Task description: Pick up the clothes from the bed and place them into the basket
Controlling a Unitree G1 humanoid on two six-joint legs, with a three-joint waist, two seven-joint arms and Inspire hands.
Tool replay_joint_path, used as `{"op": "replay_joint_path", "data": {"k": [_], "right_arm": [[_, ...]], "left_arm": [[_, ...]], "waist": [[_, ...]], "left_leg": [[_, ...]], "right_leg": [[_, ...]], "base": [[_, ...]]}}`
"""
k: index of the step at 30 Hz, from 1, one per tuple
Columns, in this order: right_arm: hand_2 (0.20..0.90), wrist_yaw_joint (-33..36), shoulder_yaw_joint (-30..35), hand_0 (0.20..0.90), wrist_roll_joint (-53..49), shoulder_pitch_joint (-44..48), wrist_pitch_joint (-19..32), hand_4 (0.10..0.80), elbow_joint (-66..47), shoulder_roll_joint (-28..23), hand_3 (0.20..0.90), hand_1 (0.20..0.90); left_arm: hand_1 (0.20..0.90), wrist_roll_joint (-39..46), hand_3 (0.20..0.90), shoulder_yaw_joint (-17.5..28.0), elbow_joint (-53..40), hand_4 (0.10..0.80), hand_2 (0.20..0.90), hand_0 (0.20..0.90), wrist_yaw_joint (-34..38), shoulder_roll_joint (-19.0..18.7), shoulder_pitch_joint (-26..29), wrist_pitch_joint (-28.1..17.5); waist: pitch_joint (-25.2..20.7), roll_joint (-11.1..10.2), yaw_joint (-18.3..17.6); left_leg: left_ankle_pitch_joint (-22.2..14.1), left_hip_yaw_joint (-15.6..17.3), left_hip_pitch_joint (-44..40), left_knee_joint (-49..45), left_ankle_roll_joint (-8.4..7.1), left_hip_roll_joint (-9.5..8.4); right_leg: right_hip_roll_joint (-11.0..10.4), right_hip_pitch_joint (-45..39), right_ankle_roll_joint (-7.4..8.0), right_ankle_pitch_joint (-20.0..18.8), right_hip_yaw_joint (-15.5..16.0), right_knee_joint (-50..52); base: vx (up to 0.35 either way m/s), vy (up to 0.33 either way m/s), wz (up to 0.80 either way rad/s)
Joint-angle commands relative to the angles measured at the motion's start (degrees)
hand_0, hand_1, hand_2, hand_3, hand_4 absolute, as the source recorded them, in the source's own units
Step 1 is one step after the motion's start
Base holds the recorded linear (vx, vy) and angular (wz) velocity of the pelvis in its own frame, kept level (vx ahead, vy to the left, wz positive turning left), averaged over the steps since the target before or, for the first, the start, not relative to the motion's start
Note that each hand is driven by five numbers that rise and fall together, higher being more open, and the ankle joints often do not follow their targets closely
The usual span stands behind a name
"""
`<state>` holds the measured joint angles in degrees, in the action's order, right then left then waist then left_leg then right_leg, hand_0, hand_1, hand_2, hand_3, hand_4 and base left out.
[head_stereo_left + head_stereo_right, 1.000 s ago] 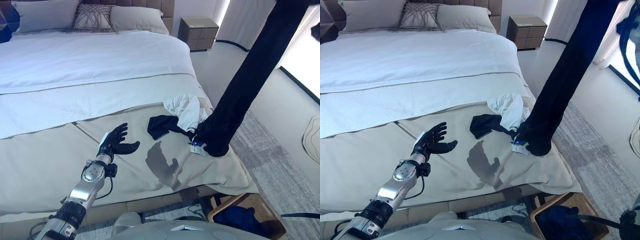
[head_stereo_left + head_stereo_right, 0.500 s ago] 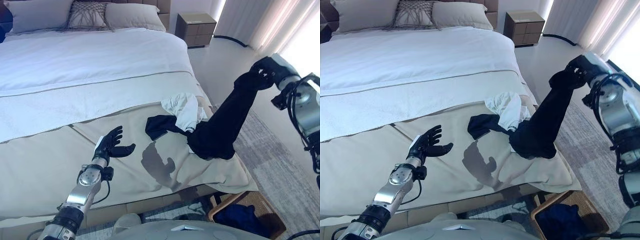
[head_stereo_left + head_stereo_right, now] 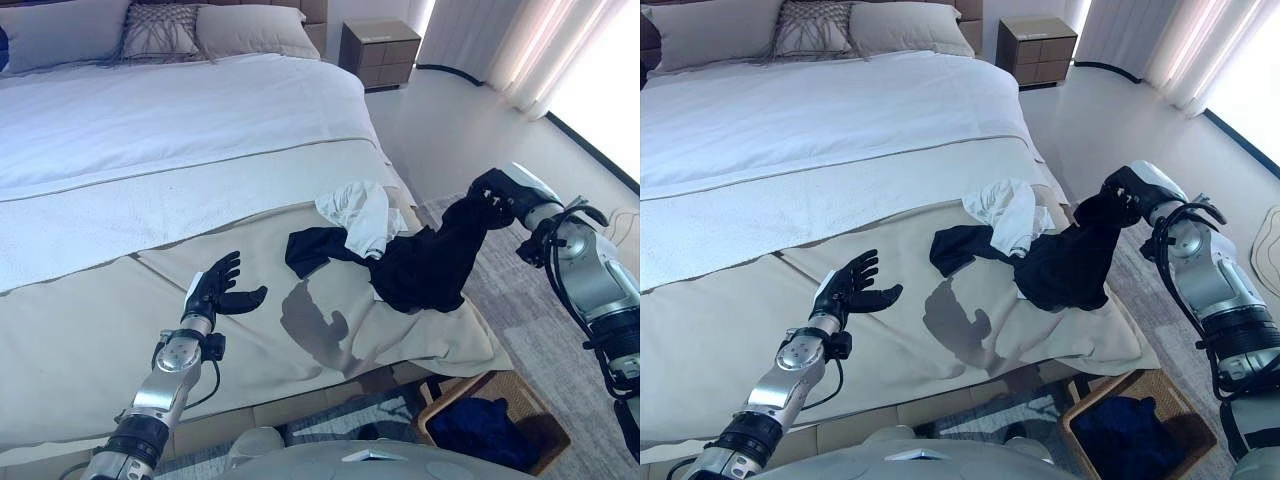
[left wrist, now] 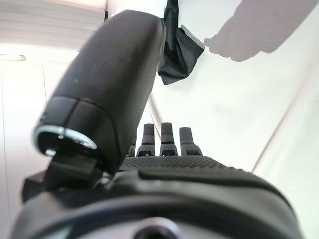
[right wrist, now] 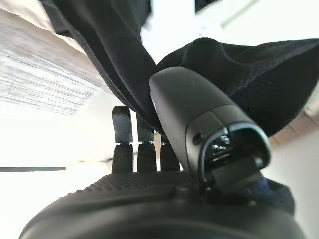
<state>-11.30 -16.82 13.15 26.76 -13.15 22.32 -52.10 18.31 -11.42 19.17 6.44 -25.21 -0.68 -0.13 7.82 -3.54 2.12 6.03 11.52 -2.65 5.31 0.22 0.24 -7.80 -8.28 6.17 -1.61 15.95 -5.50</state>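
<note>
Left eye view shows the right hand [image 3: 497,190] with fingers [image 5: 122,130] clenched on black clothes [image 3: 425,265] still partly resting on the bed [image 3: 180,130] corner. The left hand [image 3: 215,290] is open above the bed

Right hand [image 3: 1132,190] and black garment [image 3: 1068,265], now lower.

The fingers of the right hand [image 3: 1137,189] are largely hidden in the black garment [image 3: 1070,262], while the basket [image 3: 540,432] is partly cut off by the lower edge.
</note>
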Motion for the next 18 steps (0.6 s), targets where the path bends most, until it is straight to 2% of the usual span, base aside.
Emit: {"op": "replay_joint_path", "data": {"k": [1,7,11,14,15,16,18], "right_arm": [[0.300,2.6,-3.8,0.300,5.6,13.0,1.4,0.100,5.3,-0.4,0.200,0.300],[0.300,7.0,-9.7,0.300,6.8,16.4,0.5,0.100,14.3,2.1,0.200,0.300],[0.300,11.4,-11.9,0.300,10.6,20.9,3.8,0.100,19.5,3.8,0.200,0.300],[0.300,13.0,-14.4,0.300,13.3,22.8,2.8,0.100,21.0,3.2,0.200,0.300],[0.780,14.4,-14.9,0.780,13.0,23.3,1.9,0.660,21.5,3.1,0.760,0.780],[0.900,15.6,-15.0,0.900,12.7,23.8,1.3,0.800,22.3,3.1,0.900,0.900],[0.900,16.0,-15.0,0.900,13.2,24.4,1.1,0.800,23.3,3.3,0.900,0.900]], "left_arm": [[0.900,-0.9,0.900,-0.9,-4.0,0.800,0.900,0.900,-0.6,-1.4,3.4,-3.6],[0.900,-0.2,0.900,-2.4,-5.6,0.800,0.900,0.900,-0.8,-1.8,4.5,-3.3],[0.900,1.1,0.900,-4.3,-5.8,0.800,0.900,0.900,-0.6,-2.2,5.9,-4.5],[0.900,2.7,0.900,-4.4,-7.0,0.800,0.900,0.900,0.3,-2.3,6.5,-4.9],[0.900,3.2,0.900,-4.5,-7.3,0.800,0.900,0.900,0.6,-2.4,6.8,-5.1],[0.900,3.6,0.900,-4.7,-7.5,0.800,0.900,0.900,0.9,-2.4,7.3,-5.7],[0.900,3.8,0.900,-5.0,-7.6,0.800,0.900,0.900,1.2,-2.3,7.7,-5.9]], "waist": [[-1.4,0.3,3.0],[0.1,1.3,4.9],[2.5,3.1,6.1],[4.4,4.2,6.5],[5.2,4.7,6.5],[6.1,5.2,6.5],[6.7,5.6,6.5]], "left_leg": [[-7.5,-1.6,-3.2,-0.9,-1.28,0.59],[-7.0,-2.5,-1.3,-0.9,-1.17,0.46],[-6.4,-3.3,1.3,-0.8,-1.18,0.07],[-5.7,-3.6,3.3,-0.6,-1.25,-0.08],[-5.4,-3.6,4.0,-0.4,-1.27,-0.10],[-5.1,-3.7,4.8,-0.3,-1.29,-0.13],[-5.0,-3.7,5.4,-0.3,-1.31,-0.17]], "right_leg": [[0.3,2.8,-0.10,-0.2,1.5,2.4],[0.0,4.3,-0.14,-0.7,2.6,2.4],[-0.2,6.5,-0.27,-1.0,3.2,2.4],[-0.3,8.2,-0.21,-1.4,3.2,2.0],[-0.3,9.0,-0.22,-1.6,3.2,1.8],[-0.3,9.6,-0.23,-1.9,3.2,1.7],[-0.2,10.1,-0.26,-2.1,3.3,1.5]], "base": [[-0.008,-0.015,0.12],[-0.027,-0.013,0.06],[-0.087,0.009,0.15],[-0.126,0.022,0.13],[-0.147,0.023,0.11],[-0.131,0.024,0.13],[-0.082,0.024,0.10]]}}
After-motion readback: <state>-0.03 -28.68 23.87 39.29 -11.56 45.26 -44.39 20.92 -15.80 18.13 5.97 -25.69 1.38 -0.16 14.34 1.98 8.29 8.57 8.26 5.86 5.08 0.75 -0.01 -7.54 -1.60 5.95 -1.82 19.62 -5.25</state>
